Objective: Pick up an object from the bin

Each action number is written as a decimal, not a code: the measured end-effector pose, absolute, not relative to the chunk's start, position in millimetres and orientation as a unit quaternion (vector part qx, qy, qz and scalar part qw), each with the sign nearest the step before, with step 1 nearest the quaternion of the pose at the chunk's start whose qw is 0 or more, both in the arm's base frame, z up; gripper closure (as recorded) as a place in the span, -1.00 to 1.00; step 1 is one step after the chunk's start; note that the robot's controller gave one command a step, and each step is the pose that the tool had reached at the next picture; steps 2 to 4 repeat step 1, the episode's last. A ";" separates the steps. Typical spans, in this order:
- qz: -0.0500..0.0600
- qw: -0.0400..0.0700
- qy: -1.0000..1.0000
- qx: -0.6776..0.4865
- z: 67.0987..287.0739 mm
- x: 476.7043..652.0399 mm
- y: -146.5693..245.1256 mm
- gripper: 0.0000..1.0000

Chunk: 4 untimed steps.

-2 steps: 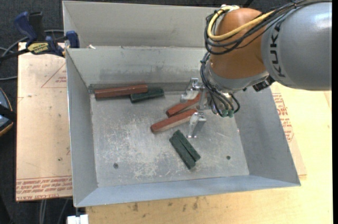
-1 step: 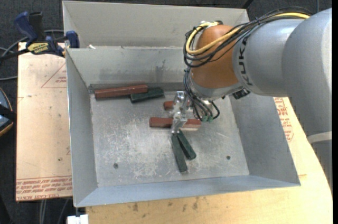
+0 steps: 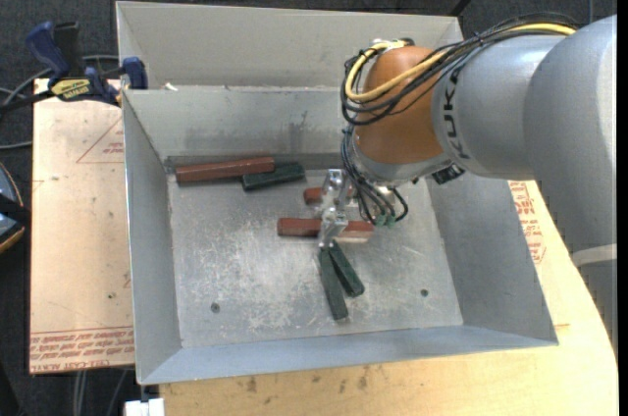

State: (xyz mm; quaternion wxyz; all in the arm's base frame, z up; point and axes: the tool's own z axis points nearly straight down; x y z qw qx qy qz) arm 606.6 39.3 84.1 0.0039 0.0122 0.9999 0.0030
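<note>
Gripper (image 3: 332, 213) is right down on a short, flat reddish-brown bar (image 3: 294, 228) lying crosswise in the middle of the bin (image 3: 147, 228). Honestly can't tell if it's open or closed. Two dark green sticks (image 3: 340, 282) sit just at 6 o'clock, and a longer brown bar (image 3: 224, 171) is off at 10.

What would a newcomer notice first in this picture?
The big grey arm reaches in from the right, its pincer over a reddish-brown bar in the middle of the bin. Two dark green sticks lie just nearer the camera; a longer brown bar lies by the back wall.
</note>
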 end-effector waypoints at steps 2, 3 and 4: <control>0.000 0.003 1.000 -0.026 218.4 608.7 40.5 1.00; 0.000 0.003 1.000 -0.026 218.4 608.7 40.5 1.00; 0.000 0.003 1.000 -0.026 218.4 608.7 40.5 1.00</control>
